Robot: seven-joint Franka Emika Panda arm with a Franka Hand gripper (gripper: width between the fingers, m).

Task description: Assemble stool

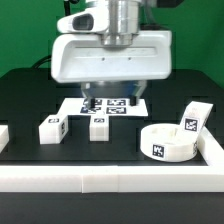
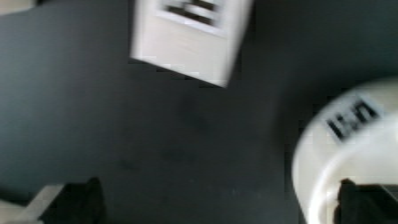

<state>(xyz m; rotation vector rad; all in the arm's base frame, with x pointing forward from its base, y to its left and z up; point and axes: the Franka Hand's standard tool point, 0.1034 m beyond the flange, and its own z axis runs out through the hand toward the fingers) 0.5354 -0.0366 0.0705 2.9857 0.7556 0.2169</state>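
the stool looks barely begun: one leg is joined to the seat (image 1: 168, 143). the seat lies flat on the counter (image 1: 30, 90) toward the exterior view's right, near the front rail (image 1: 100, 178). the third leg (image 1: 192, 117) stands tilted up out of it. the first leg (image 1: 52, 128) and second leg (image 1: 98, 127) stand loose and apart from each other, in front of the marker board (image 1: 105, 105).

the pincer (image 1: 113, 98) hangs low over that board, its jaws spread wide with nothing between them. the wrist view is blurred but agrees: dark fingertips (image 2: 71, 200) sit far apart with bare counter between.

by my reading two legs are left to fit. each one likely needs picking up, carrying to the seat and fixing in place, and the two loose legs by the board are the nearest to hand.
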